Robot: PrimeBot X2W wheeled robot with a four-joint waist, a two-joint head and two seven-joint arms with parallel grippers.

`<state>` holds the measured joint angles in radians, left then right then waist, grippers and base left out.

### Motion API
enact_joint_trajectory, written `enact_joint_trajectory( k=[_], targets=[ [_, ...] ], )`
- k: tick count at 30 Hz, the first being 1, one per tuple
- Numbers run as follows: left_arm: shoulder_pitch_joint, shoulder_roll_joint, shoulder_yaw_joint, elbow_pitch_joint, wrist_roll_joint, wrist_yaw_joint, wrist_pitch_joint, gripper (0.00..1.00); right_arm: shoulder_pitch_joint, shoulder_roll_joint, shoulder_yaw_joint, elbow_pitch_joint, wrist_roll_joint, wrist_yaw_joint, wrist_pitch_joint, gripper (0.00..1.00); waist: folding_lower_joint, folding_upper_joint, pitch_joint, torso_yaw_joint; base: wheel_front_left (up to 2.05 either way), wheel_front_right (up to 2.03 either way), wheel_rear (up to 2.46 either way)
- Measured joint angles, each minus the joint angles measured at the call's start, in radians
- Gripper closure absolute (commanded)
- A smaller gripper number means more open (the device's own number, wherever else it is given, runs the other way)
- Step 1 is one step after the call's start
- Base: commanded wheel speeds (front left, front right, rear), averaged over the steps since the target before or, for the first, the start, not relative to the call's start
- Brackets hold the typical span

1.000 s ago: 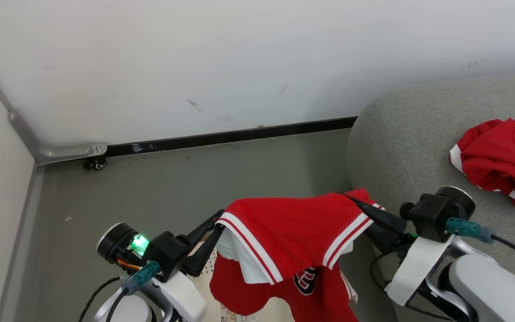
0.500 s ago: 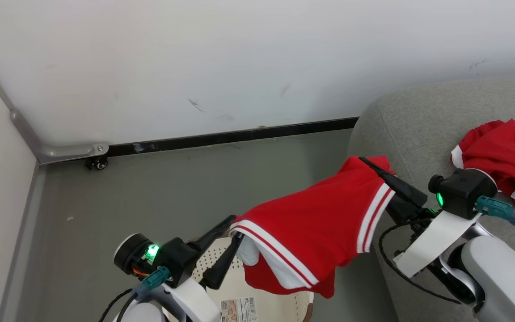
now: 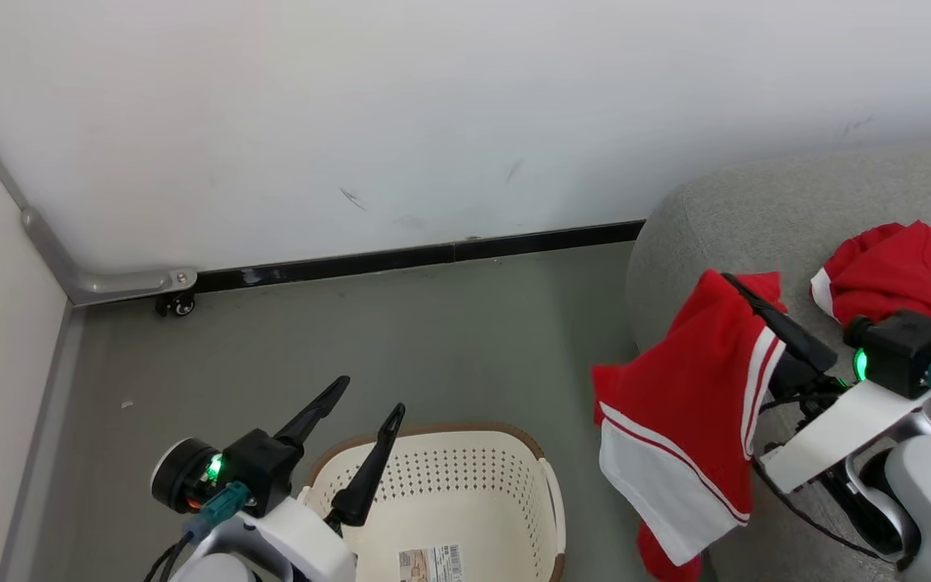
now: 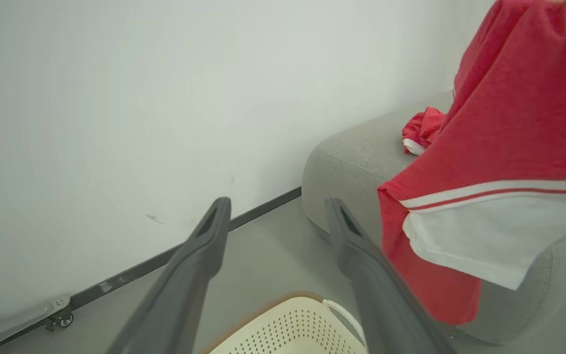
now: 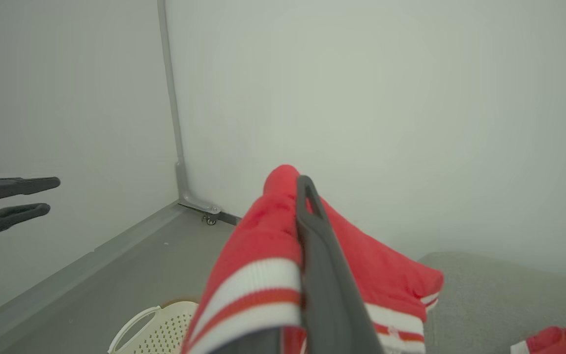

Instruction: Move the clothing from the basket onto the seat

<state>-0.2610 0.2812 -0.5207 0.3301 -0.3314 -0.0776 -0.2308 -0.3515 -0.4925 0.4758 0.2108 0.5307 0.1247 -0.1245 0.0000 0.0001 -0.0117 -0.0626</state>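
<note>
Jaws of the left gripper [image 3: 371,394] are spread wide and empty near the basket [image 3: 465,427]. A red garment [image 3: 692,404] is clamped by the right gripper [image 3: 736,283] at the seat [image 3: 756,202] edge, and a second garment [image 3: 910,267] is laid on it.

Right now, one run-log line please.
left gripper: open, empty; right gripper: shut on red garment, hanging by seat edge; second garment: on seat; basket: bottom label showing

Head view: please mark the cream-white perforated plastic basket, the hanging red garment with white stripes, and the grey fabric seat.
Cream-white perforated plastic basket [image 3: 449,473], head view, inner back wall.
Hanging red garment with white stripes [image 3: 688,388], head view, red middle panel.
Grey fabric seat [image 3: 756,210], head view, bare rounded corner.
</note>
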Motion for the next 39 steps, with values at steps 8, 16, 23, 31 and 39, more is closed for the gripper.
enact_joint_trajectory(
  k=[8,16,23,31,39],
  targets=[
    [0.006,-0.012,0.021,-0.015,-0.010,0.016,-0.008,0.00,0.075,-0.002,-0.105,-0.009,-0.040,0.000,0.000,1.00,0.0000,0.0000,-0.008,-0.019,0.00,0.00,0.00],
    [0.006,-0.028,0.021,-0.025,-0.010,0.017,-0.009,0.00,0.147,0.007,-0.210,-0.050,-0.068,0.000,0.006,1.00,0.0000,0.0000,-0.013,-0.051,0.00,0.00,0.00],
    [0.006,-0.034,0.031,-0.028,-0.013,0.026,-0.016,0.00,0.224,0.041,-0.288,-0.104,-0.102,0.000,0.020,1.00,0.0000,0.0000,-0.014,-0.089,0.00,0.00,0.00],
    [0.006,-0.036,0.052,-0.031,-0.016,0.043,-0.016,0.00,0.299,0.087,-0.351,-0.172,-0.124,0.000,0.041,1.00,0.0000,0.0000,-0.010,-0.145,0.00,0.00,0.00],
    [0.006,-0.036,0.072,-0.049,-0.015,0.069,-0.016,0.00,0.332,0.122,-0.372,-0.246,-0.153,0.000,0.072,1.00,0.0000,0.0000,-0.003,-0.210,0.00,0.00,0.00]
  ],
)
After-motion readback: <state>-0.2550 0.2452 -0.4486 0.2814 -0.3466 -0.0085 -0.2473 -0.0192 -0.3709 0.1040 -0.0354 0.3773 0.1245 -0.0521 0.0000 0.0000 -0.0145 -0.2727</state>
